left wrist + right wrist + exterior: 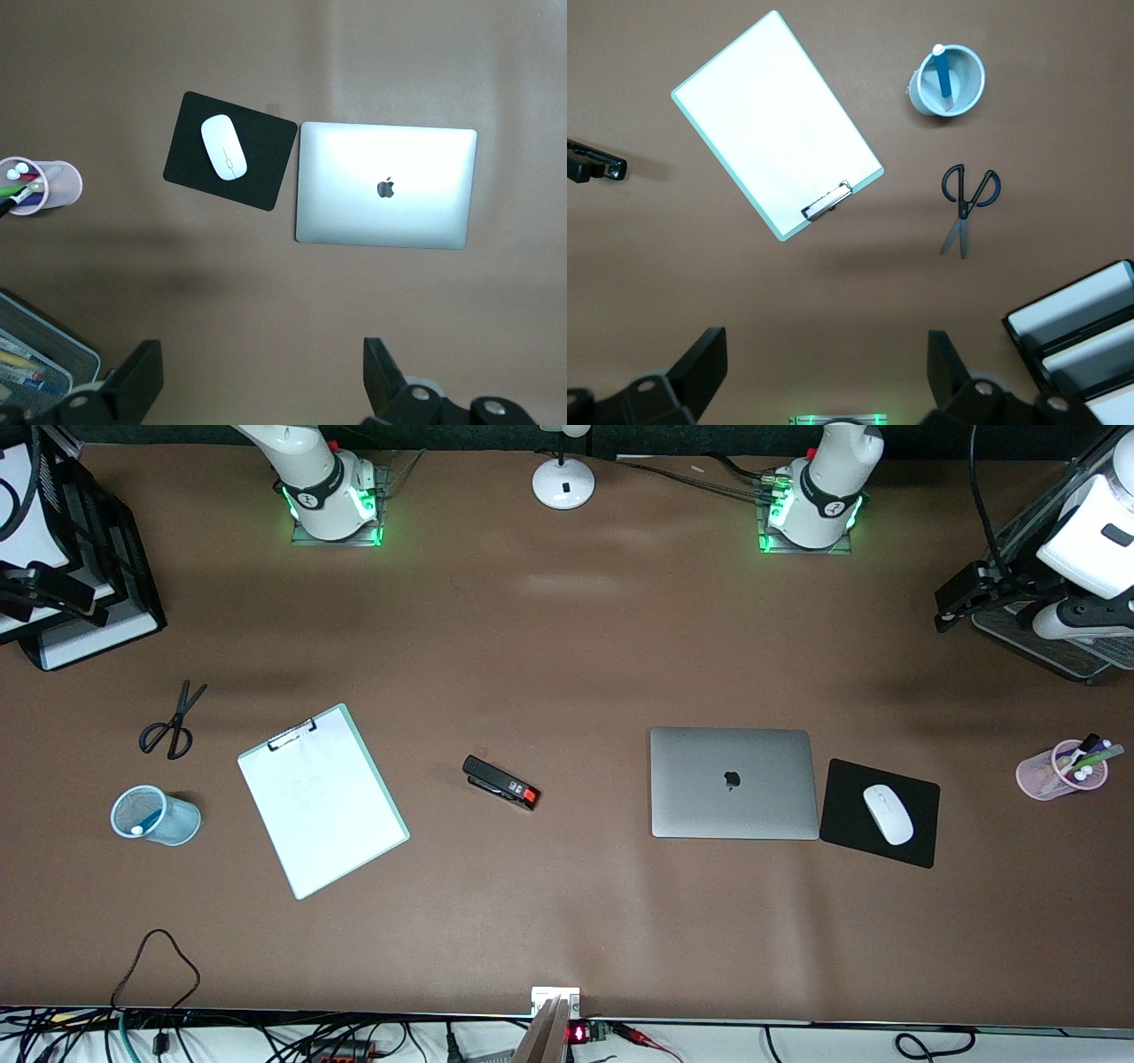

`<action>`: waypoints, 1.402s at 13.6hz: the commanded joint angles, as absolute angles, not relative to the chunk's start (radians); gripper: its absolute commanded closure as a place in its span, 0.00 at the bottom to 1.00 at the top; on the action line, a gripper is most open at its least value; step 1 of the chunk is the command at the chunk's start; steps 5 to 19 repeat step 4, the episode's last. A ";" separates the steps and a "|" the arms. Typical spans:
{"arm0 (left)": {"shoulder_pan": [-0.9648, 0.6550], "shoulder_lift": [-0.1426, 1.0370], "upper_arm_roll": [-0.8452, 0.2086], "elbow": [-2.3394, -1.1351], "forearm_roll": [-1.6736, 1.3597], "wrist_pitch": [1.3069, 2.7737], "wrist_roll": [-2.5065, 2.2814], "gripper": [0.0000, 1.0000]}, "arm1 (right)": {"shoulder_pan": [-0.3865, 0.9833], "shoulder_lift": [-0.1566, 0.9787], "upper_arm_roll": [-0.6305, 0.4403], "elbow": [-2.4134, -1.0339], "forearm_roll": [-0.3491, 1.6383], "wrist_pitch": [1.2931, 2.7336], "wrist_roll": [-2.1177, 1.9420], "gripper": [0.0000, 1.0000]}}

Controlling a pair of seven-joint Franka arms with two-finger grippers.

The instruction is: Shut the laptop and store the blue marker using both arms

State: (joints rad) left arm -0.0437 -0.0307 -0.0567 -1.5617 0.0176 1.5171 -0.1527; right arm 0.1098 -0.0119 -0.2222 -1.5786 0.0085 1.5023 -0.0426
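The silver-grey laptop (732,783) lies shut on the table, its lid with the dark apple logo facing up; it also shows in the left wrist view (385,186). The blue marker (945,73) stands in a light-blue mesh cup (156,815) toward the right arm's end of the table, white end up. My left gripper (261,354) is open and empty, high over bare table between its base and the laptop. My right gripper (826,341) is open and empty, high over bare table close to its own base.
A black mouse pad (880,812) with a white mouse lies beside the laptop. A pink pen cup (1061,771), a black-and-red stapler (500,782), a clipboard (321,799), scissors (173,724), a black file tray (80,576) and a mesh tray (35,367) are on the table.
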 commanded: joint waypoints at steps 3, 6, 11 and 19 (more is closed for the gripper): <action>-0.035 -0.043 -0.066 -1.565 -0.002 1.508 -0.129 0.00 | 0.109 -0.012 -0.219 -1.548 -0.009 1.503 -0.029 0.00; -0.034 -0.043 -0.067 -1.565 -0.002 1.506 -0.129 0.00 | 0.109 -0.012 -0.218 -1.548 -0.006 1.502 -0.029 0.00; -0.034 -0.043 -0.067 -1.565 -0.002 1.506 -0.129 0.00 | 0.109 -0.012 -0.218 -1.548 -0.006 1.502 -0.029 0.00; -0.034 -0.043 -0.067 -1.565 -0.002 1.506 -0.129 0.00 | 0.109 -0.012 -0.218 -1.548 -0.006 1.502 -0.029 0.00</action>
